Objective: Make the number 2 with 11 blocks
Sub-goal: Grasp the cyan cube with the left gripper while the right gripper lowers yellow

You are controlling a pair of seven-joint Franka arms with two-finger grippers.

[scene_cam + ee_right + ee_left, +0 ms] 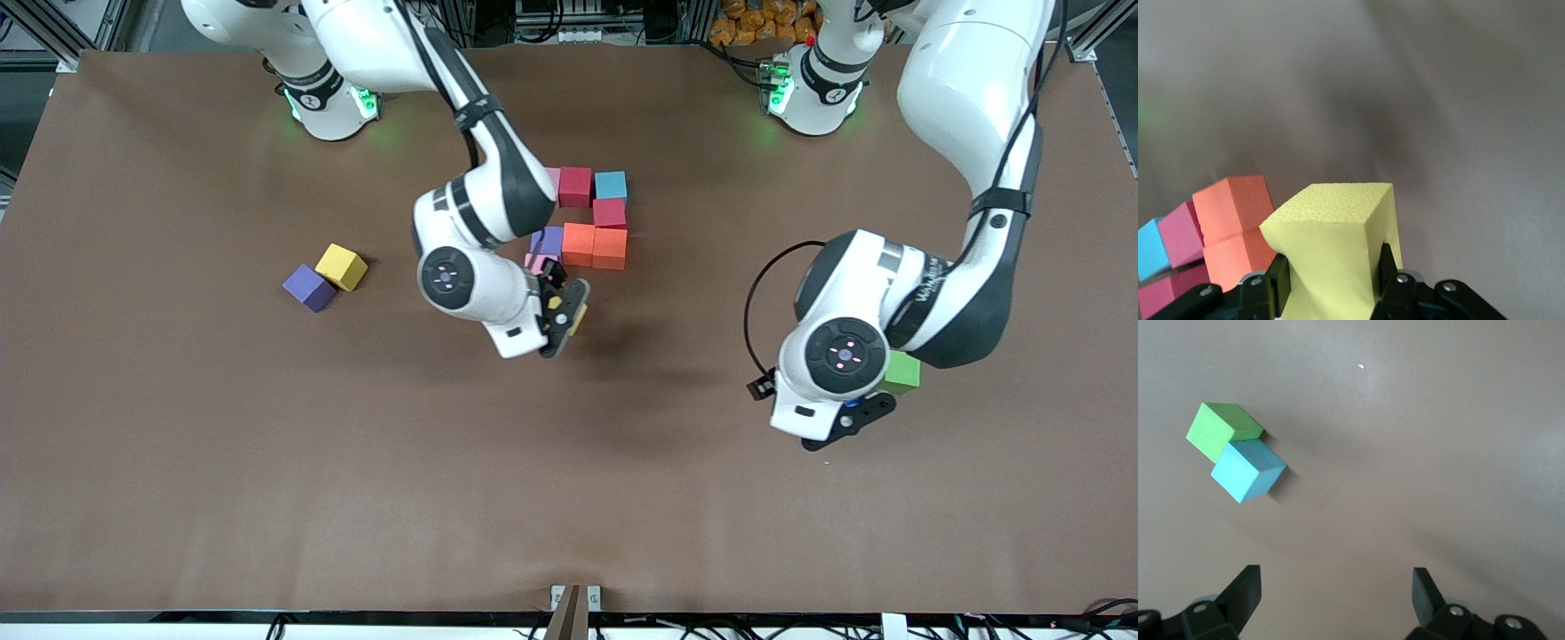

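right gripper (569,313) carries a yellow cube (580,318) over the desk (267,462) beside the partly built number 2 (589,222).
front view: another yellow cube (341,266) touches a purple cube (309,287) toward the right arm's end. left wrist view: left gripper (1337,590) hangs with fingers (1245,587) released over bare desk near a touching green cube (1221,429) and light blue cube (1248,470). right wrist view: fingers (1386,273) clench the yellow cube near the orange cubes (1235,227).

text: none legible | blocks (594,222): no print or marks | table (267,462): no labels | left arm (933,284): light lettering on dark arm band, too small to read | signs: none
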